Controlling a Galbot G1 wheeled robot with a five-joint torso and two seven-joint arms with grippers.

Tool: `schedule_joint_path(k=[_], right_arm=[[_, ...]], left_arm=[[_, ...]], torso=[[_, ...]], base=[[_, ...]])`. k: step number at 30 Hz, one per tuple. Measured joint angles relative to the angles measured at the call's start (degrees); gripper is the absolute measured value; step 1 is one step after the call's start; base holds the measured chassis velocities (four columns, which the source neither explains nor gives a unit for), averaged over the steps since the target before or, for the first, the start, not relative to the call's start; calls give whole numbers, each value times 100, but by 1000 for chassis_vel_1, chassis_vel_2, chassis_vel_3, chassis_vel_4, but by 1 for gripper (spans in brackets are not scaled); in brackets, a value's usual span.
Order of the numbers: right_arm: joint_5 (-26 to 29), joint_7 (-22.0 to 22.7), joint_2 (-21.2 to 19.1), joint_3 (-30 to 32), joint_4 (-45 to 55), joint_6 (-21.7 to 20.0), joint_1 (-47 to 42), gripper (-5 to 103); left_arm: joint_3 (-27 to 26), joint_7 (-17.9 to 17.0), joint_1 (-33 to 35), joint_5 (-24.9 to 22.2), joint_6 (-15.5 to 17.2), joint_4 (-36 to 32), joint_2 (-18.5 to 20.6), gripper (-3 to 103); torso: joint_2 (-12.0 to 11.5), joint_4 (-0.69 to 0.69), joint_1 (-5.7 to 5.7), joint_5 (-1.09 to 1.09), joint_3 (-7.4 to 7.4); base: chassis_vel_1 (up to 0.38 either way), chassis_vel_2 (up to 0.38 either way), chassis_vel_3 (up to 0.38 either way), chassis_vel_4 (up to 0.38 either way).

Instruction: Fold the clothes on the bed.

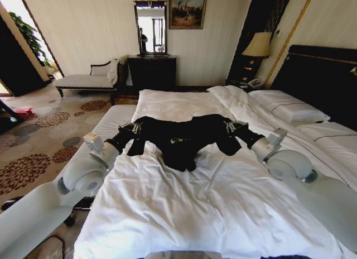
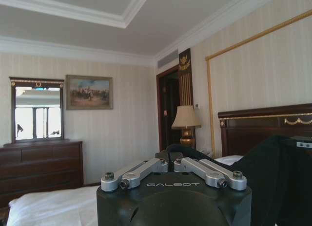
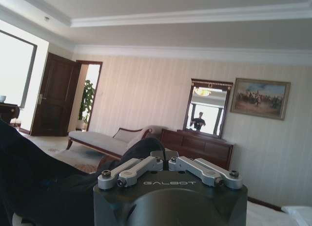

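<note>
The clothes (image 1: 181,140), a black soft top, hang in a sagging band across the middle of the bed (image 1: 212,209), its lower part resting on the white duvet. My left gripper (image 1: 135,129) is shut on the top's left end and my right gripper (image 1: 230,126) on its right end. In the left wrist view the left gripper (image 2: 170,160) pinches black fabric at its tips, and more of the clothes (image 2: 275,177) hangs beside it. In the right wrist view the right gripper (image 3: 166,160) also pinches black cloth, with the clothes (image 3: 39,184) draping away from it.
White pillows (image 1: 290,109) lie against the dark headboard (image 1: 323,75) at the right. A lamp (image 1: 257,45) stands on a nightstand behind. A dark dresser (image 1: 152,72) and a grey chaise bench (image 1: 83,80) line the far wall. Patterned carpet (image 1: 39,142) runs along the bed's left side.
</note>
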Motion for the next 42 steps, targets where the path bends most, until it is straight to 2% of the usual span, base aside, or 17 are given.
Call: schedule_joint_path(k=[5,7,9,10,14,17,19,22,23,27,28,30,31,35,36,39,42], right_arm=[[220,151,-84,706,345,-19,-211,0],[378,175,-119,1317,406,-7,-558,0],[420,180,-124,1476,416,1,-644,0],[539,223,-138,1835,433,35,-814,0],[744,328,-172,2209,506,46,-892,0],[1052,424,-259,2788,646,45,-1119,0],[1283,443,-328,3509,789,44,-1515,0],[1409,443,-358,3979,893,43,-1770,0],[1621,450,-409,4557,1081,33,-2048,0],[1977,500,-580,5503,1464,-15,-2450,0],[1977,500,-580,5503,1464,-15,-2450,0],[2253,543,-611,6382,1705,-50,-2913,0],[2253,543,-611,6382,1705,-50,-2913,0],[2626,497,-285,8233,1887,-55,-4327,0],[2626,497,-285,8233,1887,-55,-4327,0],[2890,459,31,9182,1890,-54,-5040,0],[2963,489,270,9475,1890,-53,-5383,0]], left_arm=[[-620,-106,276,-97,-1,-323,221,0],[-1123,-134,581,-228,-1,-419,269,0],[-1236,-153,613,-278,-1,-427,279,0],[-1494,-225,601,-438,-1,-427,309,0],[-1887,-355,466,-806,-1,-413,401,0],[-2463,-406,445,-1224,1,-474,570,0],[-2920,-438,523,-1540,8,-614,694,0],[-3141,-444,540,-1731,14,-703,761,0],[-3378,-430,531,-2001,21,-783,849,0],[-4058,-417,521,-2693,34,-805,1087,0],[-4058,-417,521,-2693,34,-805,1087,0],[-4567,-415,574,-2997,38,-804,1208,0],[-4567,-415,574,-2997,38,-804,1208,0],[-5119,-512,671,-3418,99,-799,1222,0],[-5119,-512,671,-3418,99,-799,1222,0],[-5284,-679,737,-3619,169,-796,1141,0],[-5392,-855,831,-3821,230,-794,1089,0]], torso=[[0,0,0,1,0],[0,1,0,0,0],[0,1,0,0,0],[0,-3,0,-1,0],[0,-3,0,1,0],[0,0,2,1,1],[0,0,2,0,1],[1,0,1,1,0],[1,-3,0,0,0],[0,0,1,0,0],[0,0,1,0,0],[0,2,1,-1,1],[0,2,1,-1,1],[1,-1,0,2,0],[1,-1,0,2,0],[1,-3,0,1,-1],[0,-2,0,-1,0]], base=[[0,0,0,0],[0,0,0,0],[0,0,0,0],[0,0,0,0],[0,0,0,0],[0,0,0,0],[0,0,0,0],[0,0,0,0],[0,0,0,0],[0,0,0,0],[0,0,0,0],[0,0,0,0],[0,0,0,0],[0,0,0,0],[0,0,0,0],[0,0,0,0],[0,0,0,0]])
